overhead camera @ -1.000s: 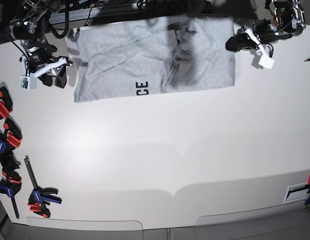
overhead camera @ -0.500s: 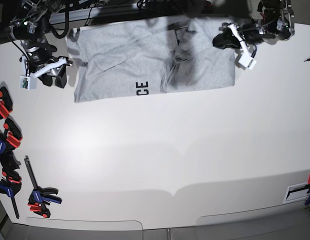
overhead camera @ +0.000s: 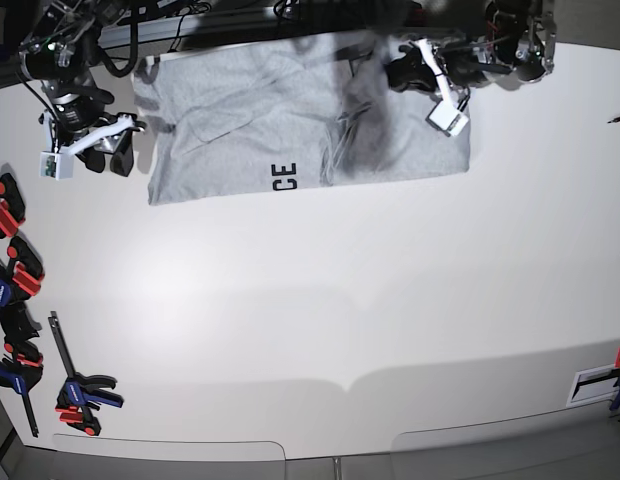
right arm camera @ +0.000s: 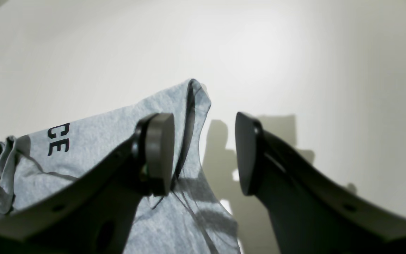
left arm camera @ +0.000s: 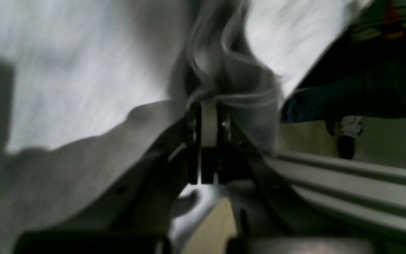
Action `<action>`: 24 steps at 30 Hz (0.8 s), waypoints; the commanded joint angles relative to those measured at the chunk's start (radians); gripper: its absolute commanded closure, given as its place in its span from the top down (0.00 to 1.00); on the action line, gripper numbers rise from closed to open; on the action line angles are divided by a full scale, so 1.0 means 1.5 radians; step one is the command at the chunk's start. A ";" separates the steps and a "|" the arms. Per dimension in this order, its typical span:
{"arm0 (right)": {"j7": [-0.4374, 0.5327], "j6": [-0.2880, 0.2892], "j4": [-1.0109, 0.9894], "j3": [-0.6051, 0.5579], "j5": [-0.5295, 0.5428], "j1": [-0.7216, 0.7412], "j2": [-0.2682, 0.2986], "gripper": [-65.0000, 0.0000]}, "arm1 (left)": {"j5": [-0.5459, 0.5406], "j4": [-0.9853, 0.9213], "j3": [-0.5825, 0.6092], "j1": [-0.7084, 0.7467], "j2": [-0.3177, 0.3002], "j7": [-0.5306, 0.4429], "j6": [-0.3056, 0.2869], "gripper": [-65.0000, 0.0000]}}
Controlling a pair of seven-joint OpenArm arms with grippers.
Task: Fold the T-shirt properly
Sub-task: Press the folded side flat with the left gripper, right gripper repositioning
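Fabric is limp: T-shirt (overhead camera: 290,110) lies flat at the table's (overhead camera: 320,330) far edge, left gripper (left arm camera: 204,106) pinched on a bunched fold, right gripper (right arm camera: 203,151) spread open beside the shirt's edge, so grab hems or corners.

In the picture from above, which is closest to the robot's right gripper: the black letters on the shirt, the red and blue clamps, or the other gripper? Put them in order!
From the right gripper, base view:
1. Clamps, the nearest just below it by the table's left edge in the picture.
2. Black letters on the T-shirt, farther across to its right.
3. Left gripper, across at the shirt's other end.
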 commanded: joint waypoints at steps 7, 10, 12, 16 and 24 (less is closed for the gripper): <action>0.017 -0.003 0.010 0.002 0.009 0.002 0.006 0.41 | -0.092 0.107 -0.003 -0.002 -0.006 0.015 -0.024 0.00; 0.017 -0.003 0.010 0.002 0.009 0.002 0.006 0.41 | -0.098 0.120 -0.003 -0.002 -0.006 0.014 -0.024 0.00; 0.017 -0.003 0.010 0.002 0.009 0.002 0.006 0.41 | -0.086 0.121 -0.003 -0.002 -0.006 0.015 -0.024 0.00; 0.014 -0.002 0.010 0.003 0.008 0.002 0.008 0.41 | 0.010 0.121 -0.004 -0.002 -0.008 -0.001 -0.024 0.00; 0.037 -0.001 -0.027 0.002 -0.032 -0.029 0.063 0.63 | 0.022 0.121 -0.004 -0.002 -0.023 -0.006 -0.024 0.00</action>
